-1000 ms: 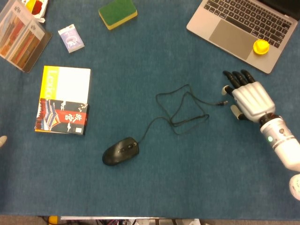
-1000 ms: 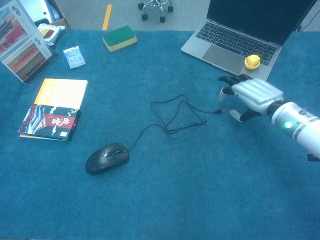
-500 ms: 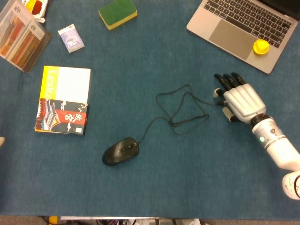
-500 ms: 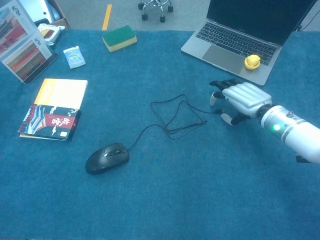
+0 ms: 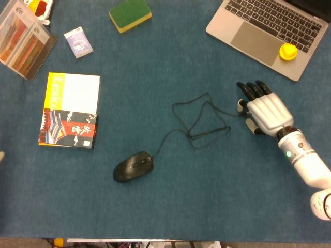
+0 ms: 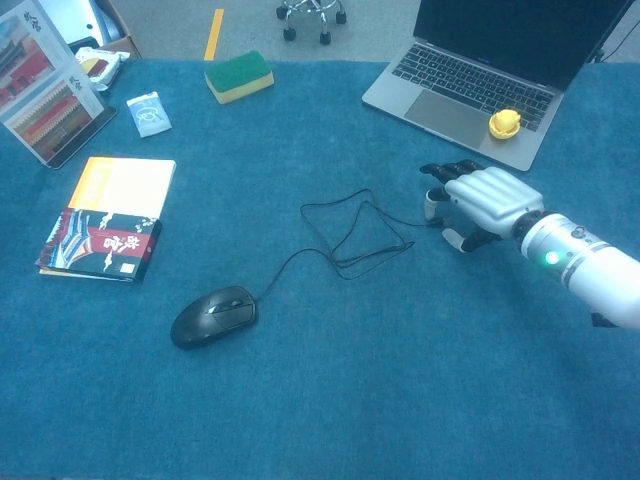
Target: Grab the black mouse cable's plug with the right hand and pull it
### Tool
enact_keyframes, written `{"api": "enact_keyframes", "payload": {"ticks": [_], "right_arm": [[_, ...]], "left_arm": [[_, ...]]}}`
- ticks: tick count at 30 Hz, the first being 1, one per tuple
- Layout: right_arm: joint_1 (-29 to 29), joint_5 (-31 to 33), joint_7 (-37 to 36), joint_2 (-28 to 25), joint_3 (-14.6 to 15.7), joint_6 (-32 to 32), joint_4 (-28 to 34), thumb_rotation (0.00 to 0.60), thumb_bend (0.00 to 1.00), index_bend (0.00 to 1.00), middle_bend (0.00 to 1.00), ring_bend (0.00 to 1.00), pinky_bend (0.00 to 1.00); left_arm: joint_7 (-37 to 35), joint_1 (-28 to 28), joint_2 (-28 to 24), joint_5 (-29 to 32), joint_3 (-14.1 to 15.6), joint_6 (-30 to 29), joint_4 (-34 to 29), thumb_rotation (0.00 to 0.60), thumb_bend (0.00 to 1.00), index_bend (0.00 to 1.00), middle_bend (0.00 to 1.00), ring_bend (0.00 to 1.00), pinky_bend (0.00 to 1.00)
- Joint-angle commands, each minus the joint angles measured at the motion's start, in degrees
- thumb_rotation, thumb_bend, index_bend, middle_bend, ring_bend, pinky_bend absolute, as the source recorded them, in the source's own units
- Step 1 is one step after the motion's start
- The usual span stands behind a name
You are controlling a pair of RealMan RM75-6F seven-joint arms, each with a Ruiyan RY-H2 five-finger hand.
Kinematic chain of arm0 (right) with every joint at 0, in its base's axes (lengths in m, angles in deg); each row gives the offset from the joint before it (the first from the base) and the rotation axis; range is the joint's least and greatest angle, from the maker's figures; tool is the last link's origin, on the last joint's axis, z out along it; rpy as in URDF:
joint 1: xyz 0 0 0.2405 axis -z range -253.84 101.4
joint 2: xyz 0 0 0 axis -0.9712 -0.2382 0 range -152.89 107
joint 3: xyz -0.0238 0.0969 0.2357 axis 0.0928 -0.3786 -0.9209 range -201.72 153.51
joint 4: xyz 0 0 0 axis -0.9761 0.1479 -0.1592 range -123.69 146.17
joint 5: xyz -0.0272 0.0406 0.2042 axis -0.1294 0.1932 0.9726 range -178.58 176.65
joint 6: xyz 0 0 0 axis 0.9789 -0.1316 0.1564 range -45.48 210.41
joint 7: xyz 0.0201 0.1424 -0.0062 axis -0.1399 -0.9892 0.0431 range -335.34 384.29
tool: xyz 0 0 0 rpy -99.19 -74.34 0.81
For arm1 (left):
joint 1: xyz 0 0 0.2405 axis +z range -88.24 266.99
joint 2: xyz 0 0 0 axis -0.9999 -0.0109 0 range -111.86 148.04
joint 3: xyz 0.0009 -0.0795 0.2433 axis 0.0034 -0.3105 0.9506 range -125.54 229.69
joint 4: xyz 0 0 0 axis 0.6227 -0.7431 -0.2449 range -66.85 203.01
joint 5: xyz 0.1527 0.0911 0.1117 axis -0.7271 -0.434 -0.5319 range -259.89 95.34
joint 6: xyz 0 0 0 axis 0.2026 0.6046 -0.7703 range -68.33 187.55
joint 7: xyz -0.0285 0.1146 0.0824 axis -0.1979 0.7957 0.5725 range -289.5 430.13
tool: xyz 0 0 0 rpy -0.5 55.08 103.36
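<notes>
We set our white right hand [image 5: 266, 112] palm-down over the thin black mouse cable's plug [image 6: 433, 222], just right of the cable loops [image 5: 201, 120]; grip unconfirmed, plug hidden beneath fingers.

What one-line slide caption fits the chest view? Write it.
Right hand poised at the black mouse cable's plug, laptop behind.

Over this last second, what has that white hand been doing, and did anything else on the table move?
The right hand slid left toward the cable's plug, which now lies at its fingertips; whether it grips the plug cannot be told. The cable, mouse, book, sponge and laptop stayed put.
</notes>
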Motion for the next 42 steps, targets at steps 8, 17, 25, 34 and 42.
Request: {"api": "enact_keyframes", "payload": {"ticks": [8,17,25,34,42], "right_arm": [[0.62,-1.01,-0.02,1.41,-0.2,1.54,-1.45,0.6,0.42,0.53,0.0,0.0,0.0],[1.23,-2.35,-1.33,1.8,-0.41,2.56,-2.12,0.6,0.43,0.69,0.0,0.0,0.0],[1.75,-3.96,-3.17,1.95,-0.88,3.81,-2.21,0.6,0.44,0.78,0.0,0.0,0.0],[2.37,-5.95,-4.91,0.79,-1.86,6.18,-0.38,0.6,0.44,0.8,0.01,0.0,0.0],[3.48,-8.46,-6.3,-2.75,-4.22,11.61,3.89,0.6,0.44,0.8,0.01,0.0,0.0]], "left_arm": [[-0.29,0.23,0.03,-0.04,0.0,-0.14,0.21,0.6,0.03,0.36,0.26,0.36,0.53],[-0.18,0.29,-0.02,-0.03,-0.12,-0.21,0.05,0.6,0.03,0.36,0.26,0.36,0.53],[-0.2,0.25,-0.01,0.02,-0.23,-0.08,0.03,0.6,0.03,0.36,0.26,0.36,0.53],[-0.01,0.18,-0.12,0.1,-0.42,-0.05,-0.15,0.6,0.03,0.36,0.26,0.36,0.53],[0.23,-0.31,-0.07,0.32,-0.95,0.27,-0.34,0.6,0.03,0.36,0.26,0.36,0.53]]}}
